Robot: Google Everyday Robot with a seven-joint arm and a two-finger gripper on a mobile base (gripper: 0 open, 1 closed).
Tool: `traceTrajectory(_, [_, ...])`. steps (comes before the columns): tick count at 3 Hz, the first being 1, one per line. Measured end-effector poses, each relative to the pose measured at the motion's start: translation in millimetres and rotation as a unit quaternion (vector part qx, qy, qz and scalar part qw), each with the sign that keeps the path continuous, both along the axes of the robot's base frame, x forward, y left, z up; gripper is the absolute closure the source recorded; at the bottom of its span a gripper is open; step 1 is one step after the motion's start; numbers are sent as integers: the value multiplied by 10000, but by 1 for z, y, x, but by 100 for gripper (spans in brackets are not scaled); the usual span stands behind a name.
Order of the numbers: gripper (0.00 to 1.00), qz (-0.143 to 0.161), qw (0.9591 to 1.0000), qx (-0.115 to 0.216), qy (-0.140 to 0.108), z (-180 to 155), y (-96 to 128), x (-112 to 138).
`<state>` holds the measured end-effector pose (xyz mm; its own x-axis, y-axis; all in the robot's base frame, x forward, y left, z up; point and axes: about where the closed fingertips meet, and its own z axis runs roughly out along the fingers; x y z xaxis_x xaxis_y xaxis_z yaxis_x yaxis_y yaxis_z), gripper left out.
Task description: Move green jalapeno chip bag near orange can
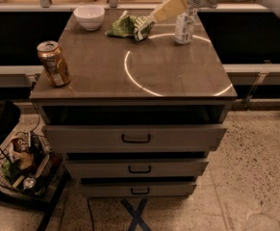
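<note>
The green jalapeno chip bag (129,27) lies crumpled at the back of the table top, just right of the white bowl. The orange can (54,64) stands upright near the table's front left edge, far from the bag. My gripper (155,17) reaches in from the upper right on a white arm. Its tan tip slants down to the left and is still well above the table, not touching the bag.
A white bowl (89,17) sits at the back left. A white can (184,26) stands at the back right, under the arm. The table (178,76) tops a cabinet of drawers (135,138). A wire basket of clutter (24,163) sits on the floor at left.
</note>
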<state>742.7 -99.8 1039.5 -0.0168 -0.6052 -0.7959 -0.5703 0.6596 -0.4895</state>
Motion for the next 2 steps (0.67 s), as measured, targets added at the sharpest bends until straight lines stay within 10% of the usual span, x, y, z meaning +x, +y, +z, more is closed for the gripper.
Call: traceTrajectory(2, [0, 447, 9982, 397, -31, -36, 71, 71])
